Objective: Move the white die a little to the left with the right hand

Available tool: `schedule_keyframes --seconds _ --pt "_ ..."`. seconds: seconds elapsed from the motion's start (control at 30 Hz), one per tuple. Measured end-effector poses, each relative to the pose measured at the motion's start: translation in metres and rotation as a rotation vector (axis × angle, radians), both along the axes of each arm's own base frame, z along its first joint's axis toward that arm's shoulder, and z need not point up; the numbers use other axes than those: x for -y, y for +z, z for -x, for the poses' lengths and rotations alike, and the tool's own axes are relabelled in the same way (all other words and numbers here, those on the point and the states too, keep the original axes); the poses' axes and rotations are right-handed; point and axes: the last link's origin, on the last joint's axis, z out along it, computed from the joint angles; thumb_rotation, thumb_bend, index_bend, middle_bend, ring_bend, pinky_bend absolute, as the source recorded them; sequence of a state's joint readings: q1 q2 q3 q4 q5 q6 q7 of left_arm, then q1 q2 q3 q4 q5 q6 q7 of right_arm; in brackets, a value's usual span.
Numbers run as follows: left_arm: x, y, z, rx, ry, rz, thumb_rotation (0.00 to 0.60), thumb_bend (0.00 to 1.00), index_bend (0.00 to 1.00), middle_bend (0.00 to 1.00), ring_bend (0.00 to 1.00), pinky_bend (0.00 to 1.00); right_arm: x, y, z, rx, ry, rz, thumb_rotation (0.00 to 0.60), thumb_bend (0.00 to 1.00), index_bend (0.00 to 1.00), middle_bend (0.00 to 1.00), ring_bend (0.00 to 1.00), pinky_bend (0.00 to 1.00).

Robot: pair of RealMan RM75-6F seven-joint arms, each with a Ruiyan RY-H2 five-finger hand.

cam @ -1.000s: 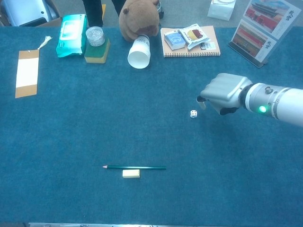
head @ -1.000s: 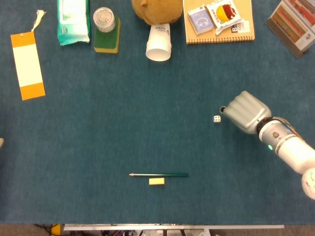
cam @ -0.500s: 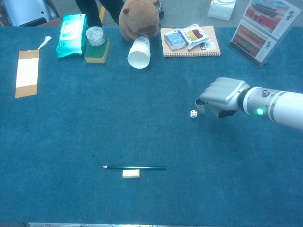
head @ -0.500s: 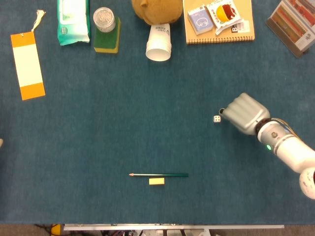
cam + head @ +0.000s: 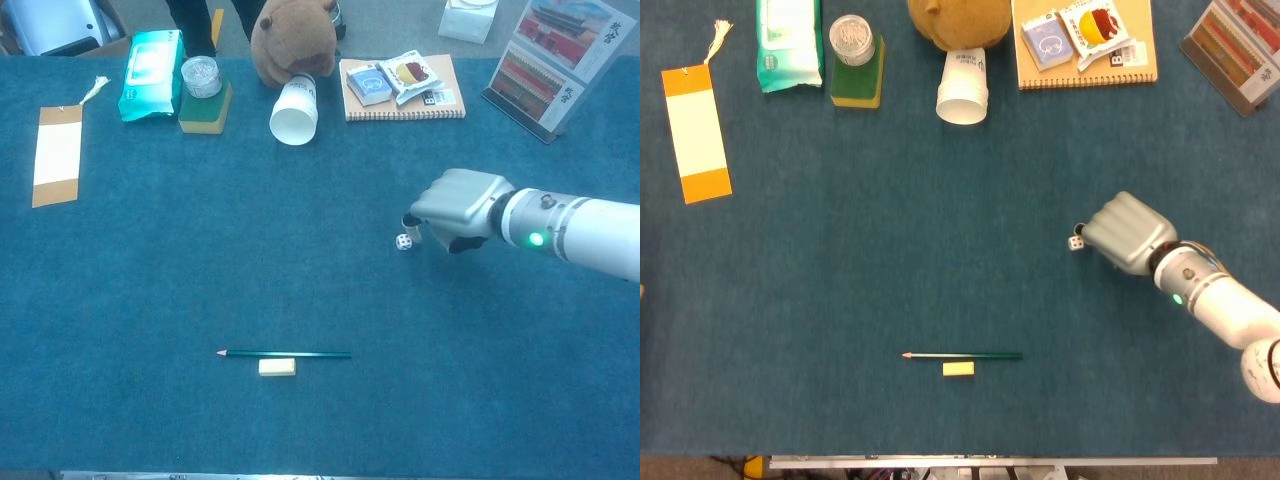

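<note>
Right hand (image 5: 1127,232), fingers curled in and holding nothing, is sitting with fingertips against the white die (image 5: 1076,242), which is lying at its 9 o'clock on the blue table (image 5: 890,260), mid-right

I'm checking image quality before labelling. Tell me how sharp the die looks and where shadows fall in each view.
Head view: even light, white die small, pips barely resolved beside the right hand. Chest view: die slightly clearer, dark shadow under the hand, green light glowing on the wrist.
</note>
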State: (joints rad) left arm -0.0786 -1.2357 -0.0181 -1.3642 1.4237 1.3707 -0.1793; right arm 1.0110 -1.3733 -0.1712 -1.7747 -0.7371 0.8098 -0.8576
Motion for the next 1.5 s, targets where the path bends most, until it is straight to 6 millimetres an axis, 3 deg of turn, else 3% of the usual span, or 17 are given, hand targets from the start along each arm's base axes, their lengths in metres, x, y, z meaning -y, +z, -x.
schedule_keyframes --seconds 0.9,1.5 --pt "0.0015 -0.0003 0.0033 0.004 0.011 -0.001 0.6 0.17 0.26 0.07 0.02 0.22 -0.0025 0.0031 -0.0094 0.145 0.016 -0.046 0.6 1.0 0.35 1.0 0.95 0.89" --pt "0.0012 0.0003 0.0026 0.013 0.007 -0.009 0.6 0.17 0.26 0.09 0.03 0.22 -0.0085 0.0017 -0.0054 0.093 -0.005 -0.087 0.6 1.0 0.35 1.0 0.95 0.89"
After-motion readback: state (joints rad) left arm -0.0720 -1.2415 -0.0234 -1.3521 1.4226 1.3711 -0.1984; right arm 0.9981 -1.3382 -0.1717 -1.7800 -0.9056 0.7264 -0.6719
